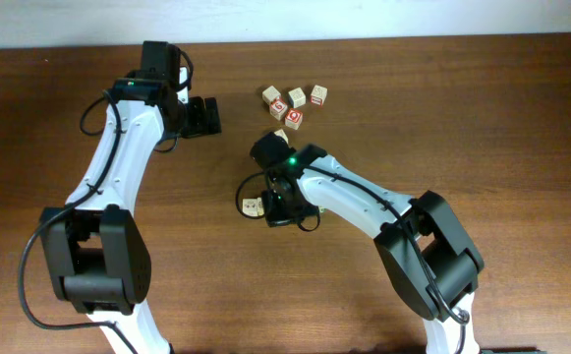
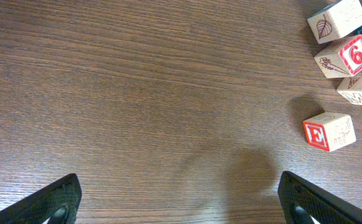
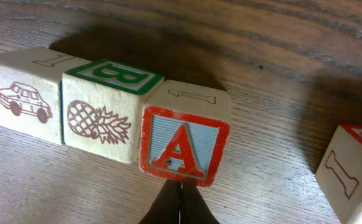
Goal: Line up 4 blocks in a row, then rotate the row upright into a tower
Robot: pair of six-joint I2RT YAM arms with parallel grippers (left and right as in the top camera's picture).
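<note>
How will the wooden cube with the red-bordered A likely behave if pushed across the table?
The pale wooden cube with the red-bordered A looks rigid, so it should keep its shape. Its flat faces suggest sliding or twisting, not rolling. It seems to touch the wooden cube with the green-bordered B, so a push that way would probably shift both.

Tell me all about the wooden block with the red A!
The pale wooden cube with the red A has a red-framed face, the letter on pale blue stripes, and an outlined mark on one side. It sits on the dark wooden table, one side against the pineapple-printed wooden cube. The shut right gripper points at its red face.
</note>
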